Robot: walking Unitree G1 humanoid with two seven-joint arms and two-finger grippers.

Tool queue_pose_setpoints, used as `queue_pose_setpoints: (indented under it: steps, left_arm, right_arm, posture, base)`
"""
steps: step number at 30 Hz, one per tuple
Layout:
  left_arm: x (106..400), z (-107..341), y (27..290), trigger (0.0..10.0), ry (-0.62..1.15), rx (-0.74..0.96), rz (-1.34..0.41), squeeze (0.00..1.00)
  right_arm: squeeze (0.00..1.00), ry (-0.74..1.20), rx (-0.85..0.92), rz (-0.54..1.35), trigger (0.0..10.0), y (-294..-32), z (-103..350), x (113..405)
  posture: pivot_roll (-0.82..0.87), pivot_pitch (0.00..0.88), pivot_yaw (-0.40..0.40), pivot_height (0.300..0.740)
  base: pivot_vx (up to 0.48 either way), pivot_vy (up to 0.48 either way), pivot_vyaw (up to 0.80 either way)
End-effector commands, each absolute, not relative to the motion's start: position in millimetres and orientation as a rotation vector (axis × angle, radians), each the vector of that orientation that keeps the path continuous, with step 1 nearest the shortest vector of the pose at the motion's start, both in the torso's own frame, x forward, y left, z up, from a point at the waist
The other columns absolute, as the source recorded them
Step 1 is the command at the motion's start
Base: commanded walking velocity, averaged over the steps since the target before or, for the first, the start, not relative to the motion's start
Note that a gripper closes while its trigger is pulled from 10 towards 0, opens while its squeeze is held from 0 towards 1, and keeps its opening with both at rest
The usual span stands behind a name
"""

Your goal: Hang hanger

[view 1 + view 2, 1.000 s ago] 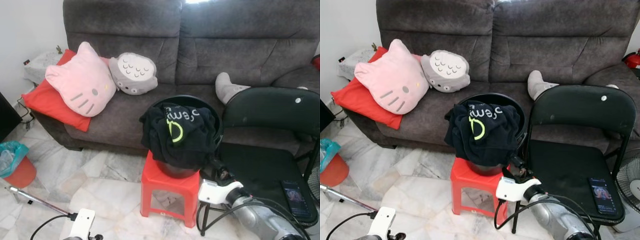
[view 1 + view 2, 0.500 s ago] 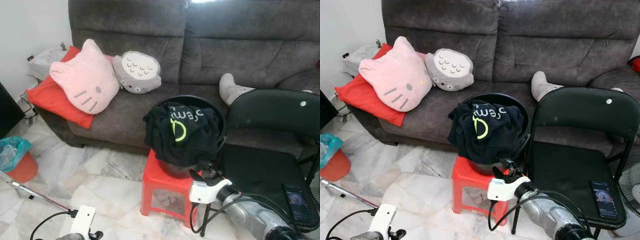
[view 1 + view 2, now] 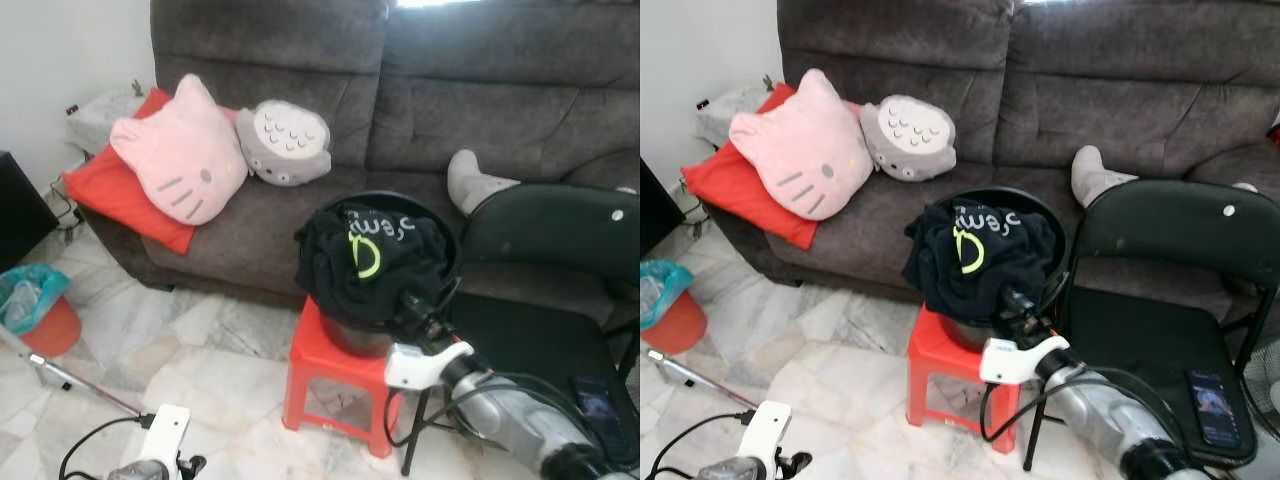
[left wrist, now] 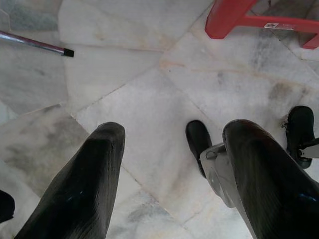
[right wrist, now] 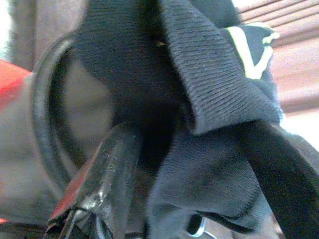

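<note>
**Right gripper at the garment in the basin**

Centre frame: black garment (image 3: 372, 262) draped over a black basin (image 3: 1045, 215) on a red stool (image 3: 335, 375). The right gripper (image 5: 194, 164), fingers spread, touches the cloth's lower edge; no hanger discernible. Lower left: left gripper (image 4: 169, 169), open and empty, above marble floor (image 3: 200, 350). Behind: grey sofa (image 3: 520, 90); right: black folding chair (image 3: 1180, 240).

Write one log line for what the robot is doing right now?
right gripper: open, fingers either side of black shirt hanging over black tub on red stool | left gripper: open, idle above floor
</note>
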State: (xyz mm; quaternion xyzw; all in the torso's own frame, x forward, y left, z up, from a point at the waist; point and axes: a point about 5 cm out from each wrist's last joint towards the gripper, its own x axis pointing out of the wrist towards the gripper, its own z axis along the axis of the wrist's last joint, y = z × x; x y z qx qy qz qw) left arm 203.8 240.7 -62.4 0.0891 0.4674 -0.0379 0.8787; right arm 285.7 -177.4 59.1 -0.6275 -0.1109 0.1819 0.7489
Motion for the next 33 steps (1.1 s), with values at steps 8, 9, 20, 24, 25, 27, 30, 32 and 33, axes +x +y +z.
queue_pose_setpoints:
  steps: [8, 9, 20, 24, 25, 27, 30, 32, 33]
  left_arm:
    - [207.3, -59.1, 244.2, 10.0, 0.972, 0.216, -0.107, 0.0]
    - [207.3, -59.2, 244.1, 10.0, 0.972, 0.215, -0.106, 0.0]
    - [208.2, -59.5, 241.5, 10.0, 0.975, 0.195, -0.102, 0.0]
    - [208.7, -59.0, 242.3, 10.0, 0.974, 0.193, -0.1, 0.0]
    - [208.8, -58.9, 242.4, 10.0, 0.975, 0.194, -0.1, 0.0]
    - [208.8, -58.8, 242.7, 10.0, 0.976, 0.194, -0.1, 0.0]
    - [208.9, -58.6, 243.1, 10.0, 0.976, 0.196, -0.102, 0.0]
    - [209.0, -58.5, 243.1, 10.0, 0.975, 0.197, -0.103, 0.0]
    - [209.0, -58.4, 243.4, 10.0, 0.974, 0.199, -0.104, 0.0]
  right_arm:
    - [0.0, -0.335, -1.326, 0.315, 10.0, -178.2, 93.7, 275.6]
    - [0.0, -0.344, -1.323, 0.319, 10.0, -176.6, 95.7, 275.0]
    - [0.0, -0.298, -1.337, 0.312, 10.0, -183.4, 101.1, 279.2]
    - [0.0, -0.228, -1.339, 0.315, 10.0, -186.0, 93.8, 276.1]
    - [0.0, -0.214, -1.339, 0.319, 10.0, -187.3, 90.8, 275.6]
    - [0.0, -0.188, -1.335, 0.326, 10.0, -189.5, 85.9, 274.6]
    - [0.0, -0.154, -1.326, 0.327, 10.0, -192.6, 79.7, 273.1]
    - [0.0, -0.147, -1.326, 0.329, 10.0, -192.8, 77.9, 272.8]
    - [0.0, -0.137, -1.324, 0.334, 10.0, -191.5, 75.6, 272.6]
  posture:
    - [-0.1, 0.0, 0.033, 0.74]
    - [-0.1, 0.0, 0.031, 0.74]
    - [-0.09, 0.0, 0.012, 0.74]
    - [-0.09, 0.0, 0.013, 0.74]
    - [-0.09, 0.0, 0.014, 0.74]
    - [-0.09, 0.0, 0.017, 0.74]
    - [-0.09, 0.0, 0.018, 0.74]
    - [-0.09, 0.0, 0.018, 0.74]
    - [-0.09, 0.0, 0.02, 0.74]
  base:
    - [0.0, 0.0, 0.0]
    - [0.0, 0.0, 0.0]
    - [0.0, 0.0, 0.0]
    - [0.0, 0.0, 0.0]
    - [0.0, 0.0, 0.0]
    - [0.0, 0.0, 0.0]
    - [0.0, 0.0, 0.0]
    - [0.0, 0.0, 0.0]
    - [0.0, 0.0, 0.0]
